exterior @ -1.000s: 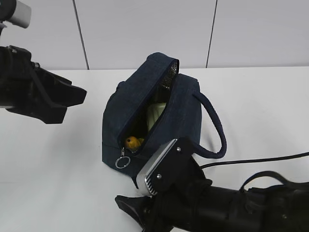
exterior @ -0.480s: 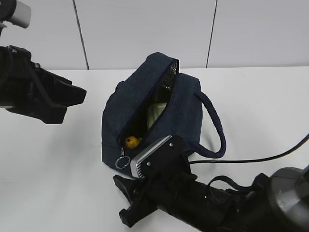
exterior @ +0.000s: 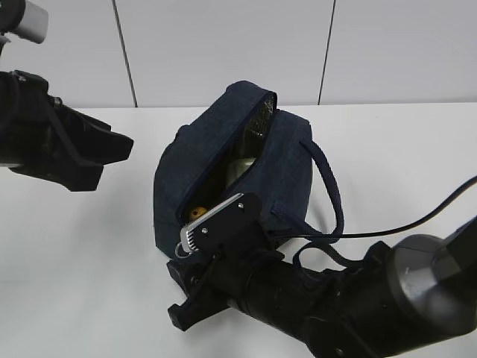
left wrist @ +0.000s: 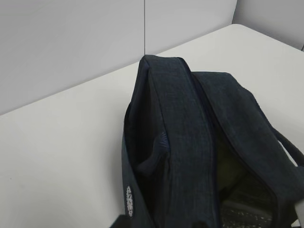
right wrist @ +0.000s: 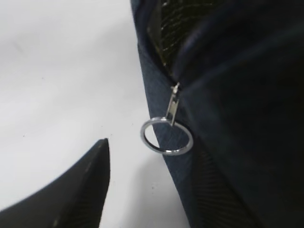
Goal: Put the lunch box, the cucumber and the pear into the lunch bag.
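Tabletop [exterior: 89, 246]: white, carrying lunch bag.
Lunch bag [exterior: 201, 160]: navy, unzipped along top, leaning about as before.
Lunch box [exterior: 240, 170]: pale green lid showing inside bag.
Pear [exterior: 197, 212]: yellow, low inside opening.
Ring pull [right wrist: 166, 137]: hanging free.
Right tool [exterior: 195, 294]: moved closer beside ring; spread, holding nothing.
Left tool: still above table, holding nothing.
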Robot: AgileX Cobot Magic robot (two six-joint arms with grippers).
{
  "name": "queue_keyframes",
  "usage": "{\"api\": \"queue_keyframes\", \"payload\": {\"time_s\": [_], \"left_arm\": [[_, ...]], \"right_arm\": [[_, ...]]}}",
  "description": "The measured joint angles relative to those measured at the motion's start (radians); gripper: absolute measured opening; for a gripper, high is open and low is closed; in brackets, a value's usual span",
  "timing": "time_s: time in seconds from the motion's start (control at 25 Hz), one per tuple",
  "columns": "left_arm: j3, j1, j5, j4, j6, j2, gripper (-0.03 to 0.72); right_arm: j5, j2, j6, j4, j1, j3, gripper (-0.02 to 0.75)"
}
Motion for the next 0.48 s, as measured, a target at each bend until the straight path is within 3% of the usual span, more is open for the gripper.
{"api": "queue_keyframes", "payload": {"time_s": [0.12, 0.32, 0.48], "left_arm": [[0.000, 0.000, 0.000, 0.000, 0.000, 0.000, 0.242], [0.000, 0.000, 0.000, 0.000, 0.000, 0.000, 0.242], [0.000, 0.000, 0.000, 0.000, 0.000, 0.000, 0.242]], "right_arm": [[0.033, 0.000, -0.002, -0.010, 0.000, -0.031, 0.432], [0.064, 0.000, 0.055, -0.145, 0.000, -0.043, 0.432], [0.074, 0.000, 0.061, -0.121, 0.000, -0.043, 0.432]]}}
